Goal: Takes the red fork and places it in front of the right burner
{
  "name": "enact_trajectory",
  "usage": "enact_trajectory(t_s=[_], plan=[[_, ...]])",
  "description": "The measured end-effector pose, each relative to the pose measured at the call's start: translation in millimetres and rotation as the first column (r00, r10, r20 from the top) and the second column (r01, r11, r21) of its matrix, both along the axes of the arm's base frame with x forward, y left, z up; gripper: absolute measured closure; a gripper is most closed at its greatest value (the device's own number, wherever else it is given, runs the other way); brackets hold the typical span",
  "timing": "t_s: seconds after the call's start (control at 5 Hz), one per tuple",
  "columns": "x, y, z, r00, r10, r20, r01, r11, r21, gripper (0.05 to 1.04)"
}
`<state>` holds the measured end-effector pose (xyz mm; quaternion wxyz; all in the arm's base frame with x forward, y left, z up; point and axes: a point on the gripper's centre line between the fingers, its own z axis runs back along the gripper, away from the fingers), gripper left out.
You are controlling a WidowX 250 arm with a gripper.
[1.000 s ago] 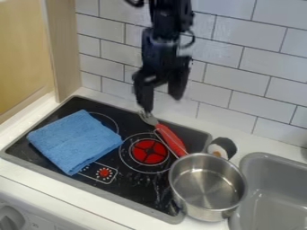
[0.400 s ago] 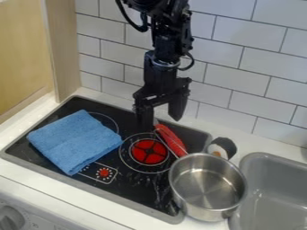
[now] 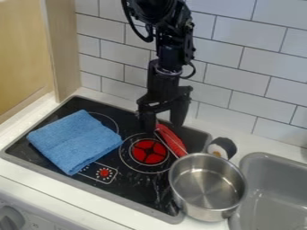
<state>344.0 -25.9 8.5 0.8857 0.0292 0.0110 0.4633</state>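
Low over the back edge of the stove, my gripper [image 3: 163, 126] hangs open, its two fingers apart on either side of the red fork's upper part. The red fork [image 3: 172, 140] lies slanting at the back right of the stove, its red handle beside the right burner [image 3: 148, 151]. The fork's metal head is hidden behind my left finger. A thin wire-like metal piece runs along the handle toward the pot.
A steel pot [image 3: 207, 185] stands on the stove's right edge, close to the fork's lower end. Behind it lies a black and white item [image 3: 222, 148]. A folded blue cloth [image 3: 75, 141] covers the left burner area. The grey sink [image 3: 274, 193] is at the right.
My gripper has come down and slightly to the right, from above the fork's head to around its upper part. The fork, pot and cloth have stayed where they were.
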Motion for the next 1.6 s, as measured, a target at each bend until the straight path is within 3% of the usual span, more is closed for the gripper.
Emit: enact_trajectory(t_s=[0.2,0.6,0.8,1.0,1.4,1.6], plan=[[6.4,-1.8,-7.5,1.0,-0.01,-0.013,0.009,1.0,-0.007,0.127],[13.9,-5.2,-8.2,0.999,-0.033,-0.007,0.033,0.999,0.002,0.713],[13.7,-5.3,-8.1,0.999,-0.039,-0.008,0.039,0.999,0.009,0.802],[14.2,-5.9,-8.1,0.999,-0.033,-0.004,0.033,0.999,0.009,0.81],[9.7,-4.2,-6.4,0.992,0.106,0.07,-0.107,0.994,0.009,0.81],[6.1,-4.2,-6.3,0.974,0.202,0.106,-0.203,0.979,-0.006,0.81]])
